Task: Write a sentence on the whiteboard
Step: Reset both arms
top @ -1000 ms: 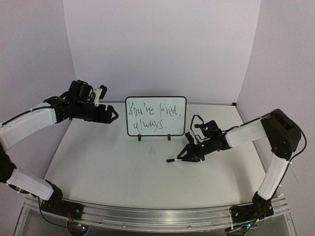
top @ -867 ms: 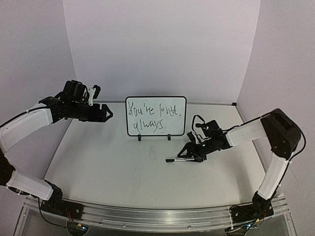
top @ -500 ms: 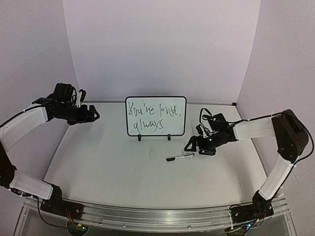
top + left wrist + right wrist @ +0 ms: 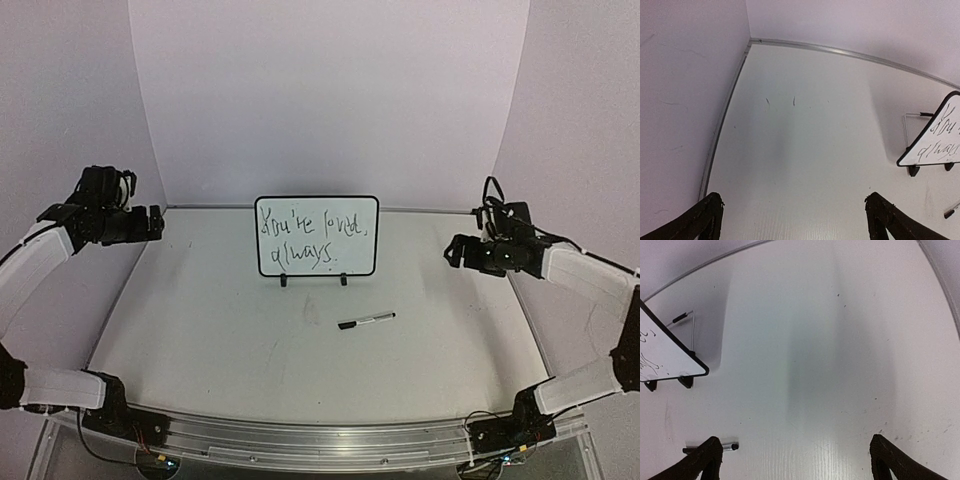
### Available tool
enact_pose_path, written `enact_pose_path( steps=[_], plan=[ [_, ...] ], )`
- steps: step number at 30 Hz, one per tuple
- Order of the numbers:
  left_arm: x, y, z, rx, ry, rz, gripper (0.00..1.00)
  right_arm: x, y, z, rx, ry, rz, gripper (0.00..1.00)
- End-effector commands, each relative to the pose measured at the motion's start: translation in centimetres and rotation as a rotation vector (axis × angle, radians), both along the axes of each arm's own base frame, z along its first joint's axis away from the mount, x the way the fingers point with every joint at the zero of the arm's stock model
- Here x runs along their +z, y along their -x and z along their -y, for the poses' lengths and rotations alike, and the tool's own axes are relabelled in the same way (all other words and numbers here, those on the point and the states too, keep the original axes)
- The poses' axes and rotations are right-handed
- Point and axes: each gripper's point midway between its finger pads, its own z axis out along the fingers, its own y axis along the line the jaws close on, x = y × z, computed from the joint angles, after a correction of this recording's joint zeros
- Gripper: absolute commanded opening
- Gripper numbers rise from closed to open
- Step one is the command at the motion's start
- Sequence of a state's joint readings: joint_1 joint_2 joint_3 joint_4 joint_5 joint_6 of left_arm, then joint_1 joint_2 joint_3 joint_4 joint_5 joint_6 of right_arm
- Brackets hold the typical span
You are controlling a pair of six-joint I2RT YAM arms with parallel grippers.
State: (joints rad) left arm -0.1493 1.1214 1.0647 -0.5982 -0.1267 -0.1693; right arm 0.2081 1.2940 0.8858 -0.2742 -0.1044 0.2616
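The whiteboard (image 4: pixel 317 236) stands upright on two small black feet at the middle back of the table. On it is the sentence (image 4: pixel 312 240), dark handwriting in two lines. A corner of the whiteboard (image 4: pixel 939 137) shows at the right of the left wrist view, and another corner of the whiteboard (image 4: pixel 662 360) at the left of the right wrist view. A marker (image 4: pixel 366 321) lies loose on the table in front of the board. My left gripper (image 4: pixel 152 224) hangs open and empty at the far left. Far right, my right gripper (image 4: pixel 455 251) is open and empty too.
White walls close in the table on the left, back and right. A metal rail (image 4: pixel 300 440) runs along the near edge, with both arm bases on it. The marker's tip (image 4: pixel 730 446) peeks beside the right gripper's left finger.
The right gripper opened and let go of the marker, which now lies on the table; that arm pulled back to the right. The left arm drew away from the board to the far left.
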Motion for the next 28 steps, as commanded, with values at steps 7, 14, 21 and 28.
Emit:
enact_pose_path(
  steps=[7, 14, 21, 28],
  plan=[
    [6.4, 3.4, -2.5, 0.059, -0.078, 0.344, 1.00, 5.9, 2.9, 5.5, -0.183, 0.165, 0.440, 0.98],
    [5.0, 3.2, -2.1, 0.044, -0.061, 0.301, 1.00, 3.1, 5.2, 6.8, -0.231, 0.170, 0.525, 0.98],
    [4.8, 3.2, -1.9, 0.031, -0.063, 0.301, 1.00, 2.5, 5.8, 7.0, -0.236, 0.169, 0.532, 0.98],
    [4.8, 3.4, -2.0, 0.033, -0.075, 0.309, 1.00, 2.5, 5.9, 7.0, -0.232, 0.175, 0.539, 0.98]
  ],
)
